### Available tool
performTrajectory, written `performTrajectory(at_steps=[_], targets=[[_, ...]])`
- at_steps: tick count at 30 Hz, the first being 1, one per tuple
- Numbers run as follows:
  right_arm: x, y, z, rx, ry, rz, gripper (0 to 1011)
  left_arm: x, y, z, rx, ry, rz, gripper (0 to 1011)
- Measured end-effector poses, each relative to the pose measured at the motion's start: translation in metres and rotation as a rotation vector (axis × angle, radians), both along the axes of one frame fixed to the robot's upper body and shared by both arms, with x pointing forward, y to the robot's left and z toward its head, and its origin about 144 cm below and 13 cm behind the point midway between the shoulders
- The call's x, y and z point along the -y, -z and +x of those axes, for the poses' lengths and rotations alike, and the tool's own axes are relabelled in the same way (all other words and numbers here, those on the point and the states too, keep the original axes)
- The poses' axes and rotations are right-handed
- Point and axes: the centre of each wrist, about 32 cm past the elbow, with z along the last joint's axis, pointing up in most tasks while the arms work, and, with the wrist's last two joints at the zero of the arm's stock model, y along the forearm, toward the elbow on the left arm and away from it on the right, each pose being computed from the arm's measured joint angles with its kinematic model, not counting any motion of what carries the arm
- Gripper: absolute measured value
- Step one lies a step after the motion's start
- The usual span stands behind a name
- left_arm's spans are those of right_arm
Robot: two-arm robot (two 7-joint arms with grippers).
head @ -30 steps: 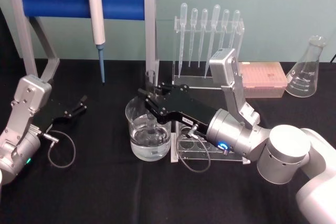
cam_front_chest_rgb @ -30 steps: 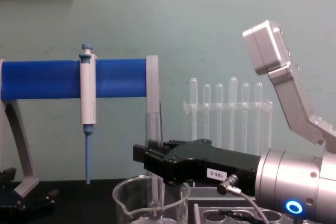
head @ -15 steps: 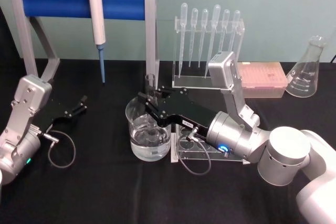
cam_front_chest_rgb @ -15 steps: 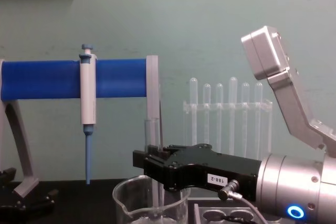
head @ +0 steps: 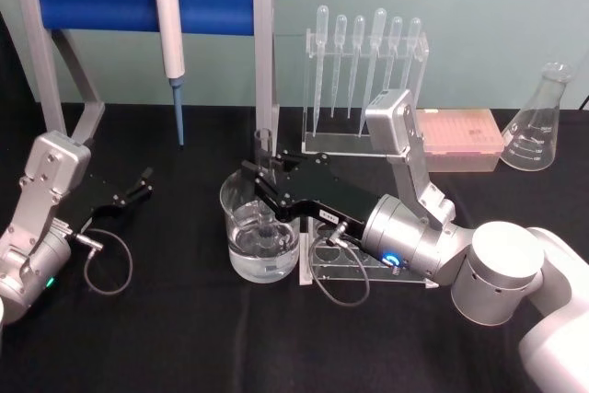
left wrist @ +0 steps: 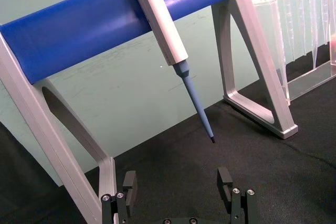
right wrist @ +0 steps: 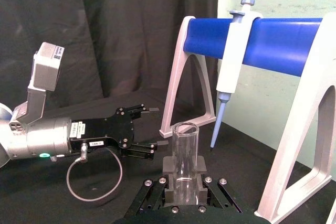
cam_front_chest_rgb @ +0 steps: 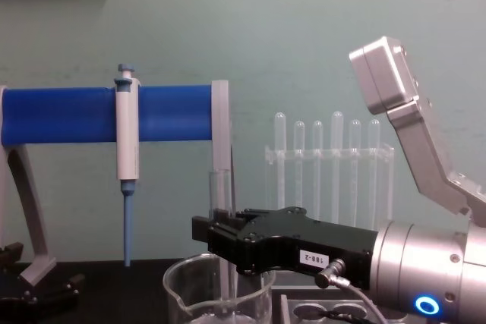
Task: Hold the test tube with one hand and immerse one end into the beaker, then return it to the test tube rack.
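Black table (head: 184,338): pipettor (head: 168,29) behind beaker (head: 247,253).

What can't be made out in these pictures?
- Lower end of the clear glass test tube: chest view, hidden by the black right gripper holding it, then the bottom edge.
- Base of the wide clear glass beaker: chest view, cut off by the bottom edge.
- Holes of the clear plastic rack: head view, partly covered by the right arm.

Right pincer (cam_front_chest_rgb: 216,234) holds tube (cam_front_chest_rgb: 219,189) (seemingly in beaker (cam_front_chest_rgb: 184,295)).
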Motion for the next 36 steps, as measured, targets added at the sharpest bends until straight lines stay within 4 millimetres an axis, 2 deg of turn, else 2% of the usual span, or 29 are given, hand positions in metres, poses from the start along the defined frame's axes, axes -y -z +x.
performTrajectory(at_steps=[36], targets=[[0.0, -0.0002, 0.0001, 0.001, 0.001, 0.002, 224, 0.0, 0.0, 0.0, 0.0, 0.0, 0.0, 1000]])
